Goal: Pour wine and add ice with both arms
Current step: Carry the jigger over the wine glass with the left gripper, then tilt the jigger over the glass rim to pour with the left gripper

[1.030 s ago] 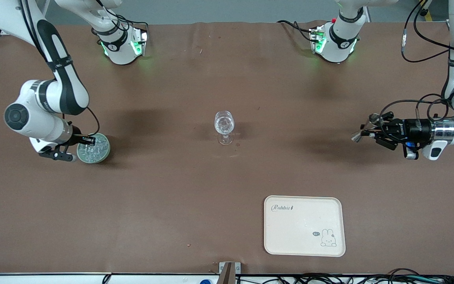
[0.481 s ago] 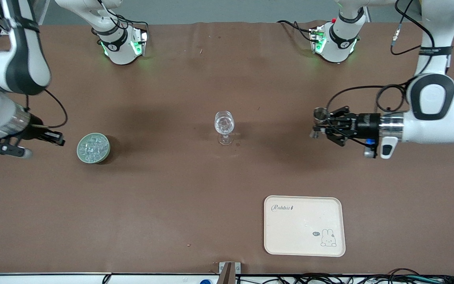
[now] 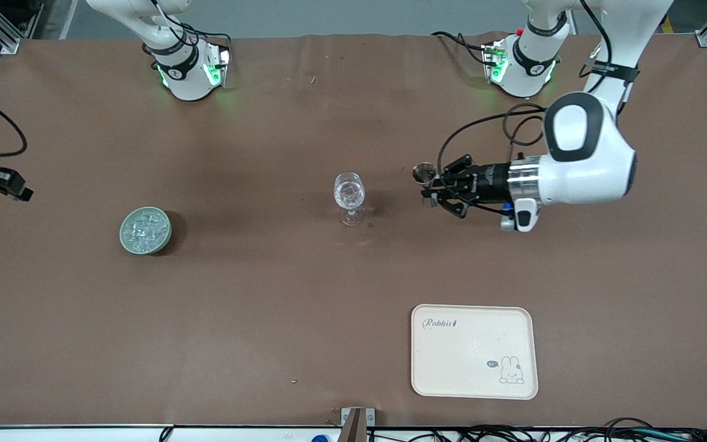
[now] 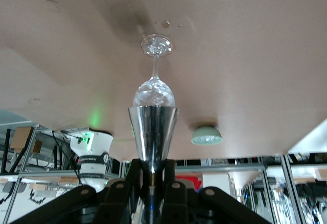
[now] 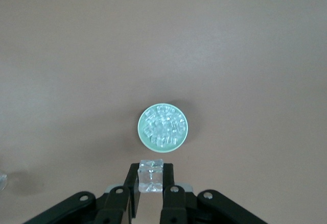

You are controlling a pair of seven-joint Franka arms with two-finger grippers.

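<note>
A stemmed glass [image 3: 349,191] with clear contents stands mid-table. My left gripper [image 3: 432,186] is shut on a small metal cone cup [image 3: 422,172], held level beside the glass toward the left arm's end. In the left wrist view the cup [image 4: 153,132] sits in the gripper [image 4: 153,172] with the glass [image 4: 154,89] just past it. My right gripper [image 3: 7,183] is up at the right arm's end of the table. In the right wrist view this gripper [image 5: 151,182] is shut on one ice cube [image 5: 151,175]. More ice [image 3: 145,228] fills the pale green dish [image 3: 123,237].
A cream tray [image 3: 474,351] with a rabbit drawing lies near the front camera, toward the left arm's end. The dish [image 5: 140,127] shows from above in the right wrist view. Both arm bases stand along the table's back edge.
My left gripper has carried the metal cup in toward the glass. My right gripper has risen from the dish and drawn away to the table's end.
</note>
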